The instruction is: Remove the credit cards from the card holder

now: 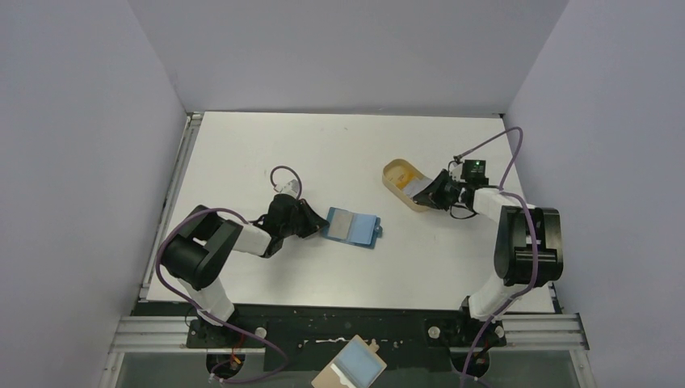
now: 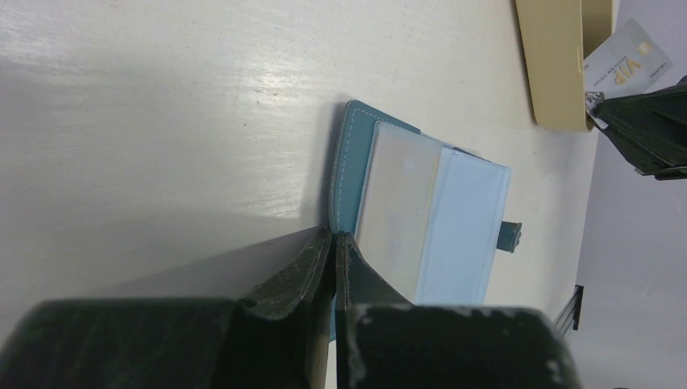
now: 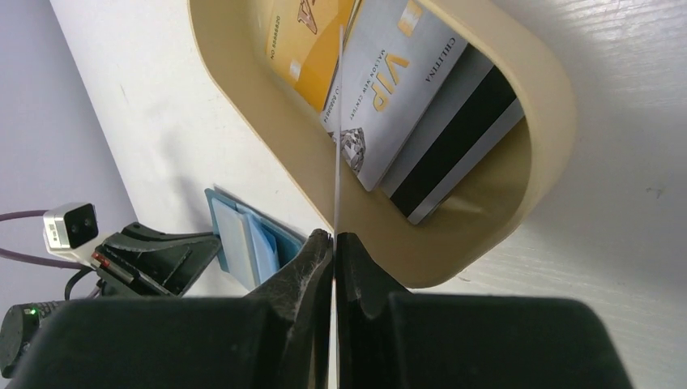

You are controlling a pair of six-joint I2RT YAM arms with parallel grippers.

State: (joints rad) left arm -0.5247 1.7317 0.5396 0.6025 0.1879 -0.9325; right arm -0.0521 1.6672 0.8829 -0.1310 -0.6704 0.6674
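The teal card holder [image 1: 353, 228] lies open on the table, its light blue inside [image 2: 462, 231] facing up. My left gripper [image 2: 334, 237] is shut on the holder's near teal edge. My right gripper [image 3: 334, 235] is shut on a thin pale credit card [image 3: 338, 130], seen edge-on and held upright over the tan oval tray [image 3: 494, 243]. From the left wrist view this held card [image 2: 628, 65] shows silver with "VIP" on it. In the tray lie a gold card [image 3: 312, 40], a silver VIP card [image 3: 397, 89] and a card with a dark stripe [image 3: 454, 154].
The tray [image 1: 396, 171] sits at the back right of the table, close to the right gripper [image 1: 432, 192]. A tan board with a light-blue rectangle [image 1: 355, 368] lies below the table's front rail. Grey walls close in the table on three sides.
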